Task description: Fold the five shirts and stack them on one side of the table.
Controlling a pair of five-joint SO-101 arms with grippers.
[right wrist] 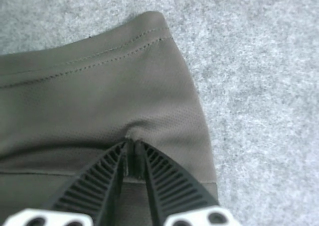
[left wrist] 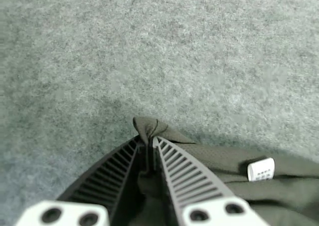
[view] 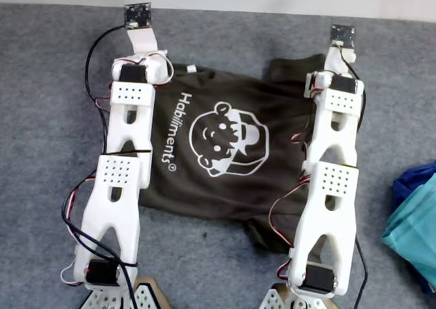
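A dark olive shirt (view: 225, 105) with a white cartoon print lies spread on the grey table between my two arms. At its far left corner, my left gripper (left wrist: 149, 139) is shut on a bunched bit of the shirt (left wrist: 209, 159); a small white label (left wrist: 260, 169) shows nearby. My right gripper (right wrist: 130, 145) is shut on a pinch of the shirt's fabric (right wrist: 99, 96) by its stitched hem, at the far right corner. In the high view the left arm (view: 129, 105) and right arm (view: 334, 118) cover the shirt's two sides.
More folded cloth, teal (view: 415, 231) over blue (view: 412, 176), lies at the right edge of the table. Grey felt table surface (view: 54, 118) lies bare to the left and beyond the shirt.
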